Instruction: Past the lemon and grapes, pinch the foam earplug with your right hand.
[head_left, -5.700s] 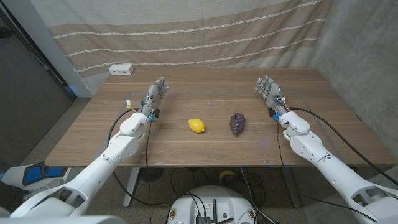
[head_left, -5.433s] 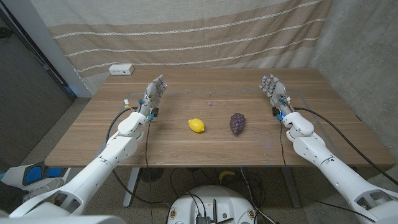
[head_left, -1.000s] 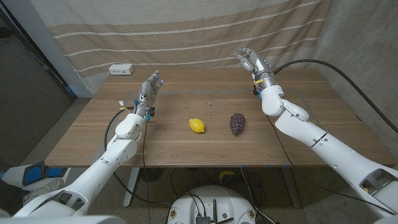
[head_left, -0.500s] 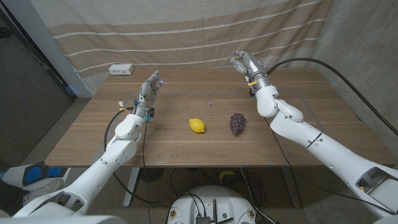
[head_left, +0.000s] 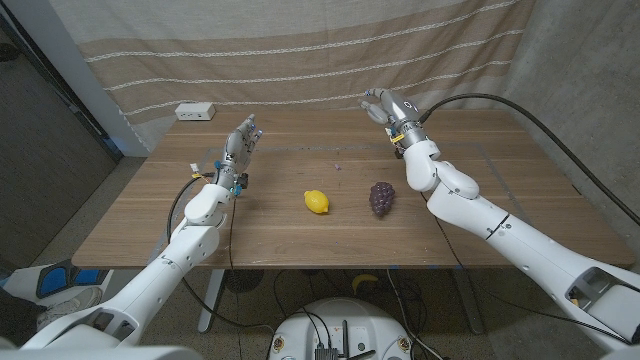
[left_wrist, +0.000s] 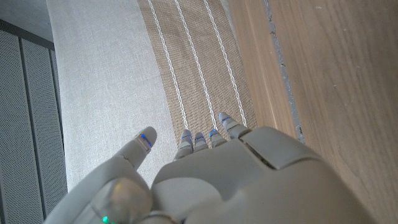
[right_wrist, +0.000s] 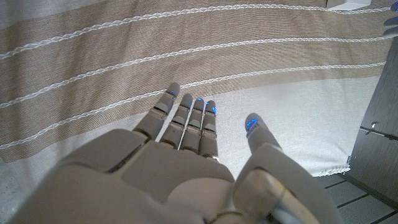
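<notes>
- Right hand (head_left: 385, 105), fingers spread and empty, is raised over the far part of the wooden counter (head_left: 520, 215).
- Small purplish foam earplug (head_left: 339, 167) lies beyond the yellow lemon (head_left: 317, 201) and dark purple grape bunch (head_left: 381, 197).
- Left hand (head_left: 243, 140): fingers apart, holding nothing.

The desk (head_left: 300, 240) is warm brown wood with a darker streaked grain. Between the two arms lie a bright yellow lemon (head_left: 317, 201) and a dark purple bunch of grapes (head_left: 381, 197). Beyond the fingers hangs a beige-brown curtain (head_left: 300, 50) crossed by thin white wavy stripes. The left hand (head_left: 240, 148) and the right hand (head_left: 389, 107) are pale grey, their fingers (right_wrist: 186, 112) tipped with small blue lights. A white box (head_left: 195, 111) sits beyond the left fingers. Black cables (head_left: 560, 120) trail along the white arms.
</notes>
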